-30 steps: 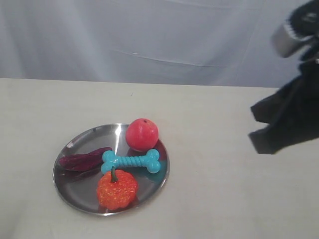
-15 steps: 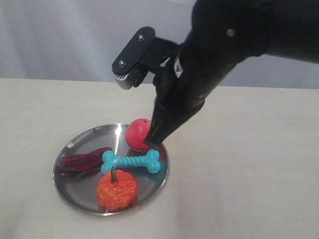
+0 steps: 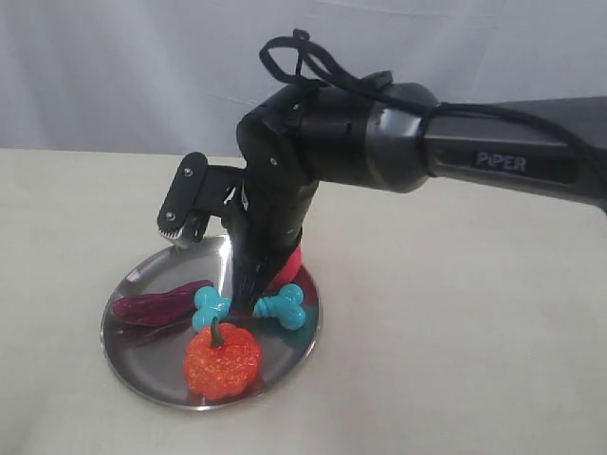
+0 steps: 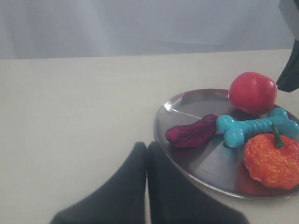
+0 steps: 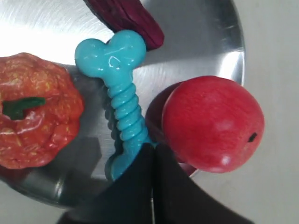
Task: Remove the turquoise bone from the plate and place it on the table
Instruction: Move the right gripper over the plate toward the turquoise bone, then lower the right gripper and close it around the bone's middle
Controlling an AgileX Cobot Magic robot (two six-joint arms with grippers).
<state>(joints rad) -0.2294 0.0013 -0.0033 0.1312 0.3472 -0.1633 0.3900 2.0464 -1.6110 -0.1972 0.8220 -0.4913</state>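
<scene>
The turquoise bone (image 3: 285, 305) lies across the middle of the silver plate (image 3: 128, 284) on the cream table (image 3: 455, 332). My right gripper (image 3: 248, 301) has come down over the bone's shaft, which it hides in the exterior view. In the right wrist view the right gripper (image 5: 153, 145) is shut, fingers pressed together, tips over the bone (image 5: 122, 98) near its nearer knob and holding nothing. My left gripper (image 4: 147, 147) is shut and empty above the table, well back from the plate and the bone (image 4: 257, 127). It does not show in the exterior view.
On the plate with the bone are a red apple (image 5: 212, 123) right beside the right fingers, an orange pumpkin (image 3: 222, 360) at the front, and a dark purple piece (image 3: 156, 305) on the left. A grey cloth hangs behind the table.
The right arm has swung in from the right edge, over the apple, and down until its shut fingers are above the bone's shaft. The plate's objects have not moved.
</scene>
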